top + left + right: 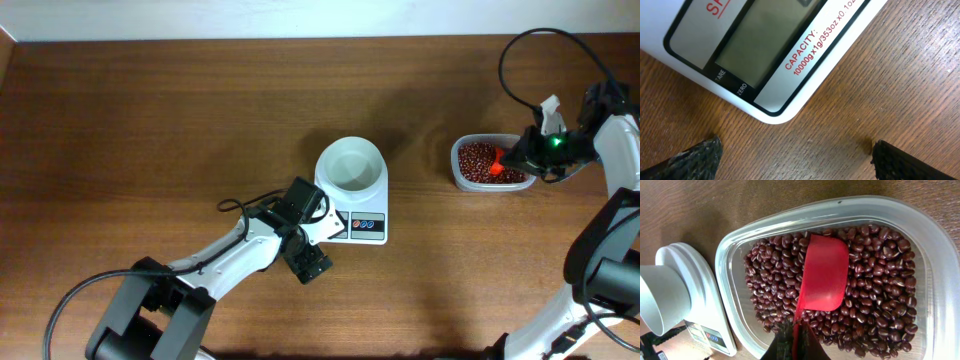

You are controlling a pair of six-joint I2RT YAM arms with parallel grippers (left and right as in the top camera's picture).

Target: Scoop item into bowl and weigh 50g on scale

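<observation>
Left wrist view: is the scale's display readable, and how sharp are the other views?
Left wrist: printing on the scale is sharp, its display grey, blank and cropped. Right wrist: beans and red scoop crisp, evenly lit. Overhead: clear, a soft shadow beside the bowl.

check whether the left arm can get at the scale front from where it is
Probably yes: the left tool hangs open just off the front corner of the scale, only bare table between them, and the bowl sits further back on it, out of the way.
</observation>
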